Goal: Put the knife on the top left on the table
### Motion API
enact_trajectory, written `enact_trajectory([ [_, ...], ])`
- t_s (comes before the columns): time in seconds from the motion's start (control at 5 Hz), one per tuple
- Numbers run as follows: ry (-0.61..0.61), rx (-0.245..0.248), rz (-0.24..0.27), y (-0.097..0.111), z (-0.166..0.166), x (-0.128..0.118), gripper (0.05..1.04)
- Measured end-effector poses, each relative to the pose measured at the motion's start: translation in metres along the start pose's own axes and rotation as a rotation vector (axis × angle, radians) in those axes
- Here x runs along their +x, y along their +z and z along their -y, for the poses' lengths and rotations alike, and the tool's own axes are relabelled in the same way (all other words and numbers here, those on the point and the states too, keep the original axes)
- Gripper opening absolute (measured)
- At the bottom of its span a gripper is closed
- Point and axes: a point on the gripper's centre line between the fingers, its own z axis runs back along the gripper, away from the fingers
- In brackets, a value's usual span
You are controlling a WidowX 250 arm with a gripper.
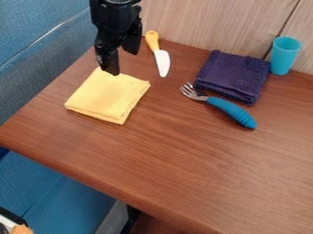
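Note:
The gripper [121,59] hangs in the upper left over the back edge of the yellow cloth, open, with nothing visible between its fingers. To its right, the knife [161,59] lies on the wooden table [165,160] near the back edge. Its yellow-orange handle points toward the wall and its white blade points toward the front. The knife and the gripper appear apart.
A folded yellow cloth [108,97] lies below and beside the gripper. Right of the knife are a dark purple cloth [232,75], a fork [229,109] with a blue handle, and a turquoise cup [283,55]. A wood-panel wall [207,20] borders the back.

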Motion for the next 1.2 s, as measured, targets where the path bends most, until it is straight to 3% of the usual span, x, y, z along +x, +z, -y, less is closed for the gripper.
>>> enact_trajectory([
  [0.4, -0.061, 0.041, -0.022, -0.019, 0.011, 0.001, 1.001],
  [0.6, -0.092, 0.053, -0.069, -0.035, 0.026, 0.015, 1.001],
  [0.8, -0.175, 0.028, -0.114, -0.044, 0.05, 0.026, 1.001],
  [1.2, -0.421, -0.022, -0.124, -0.064, 0.1, 0.039, 1.001],
])
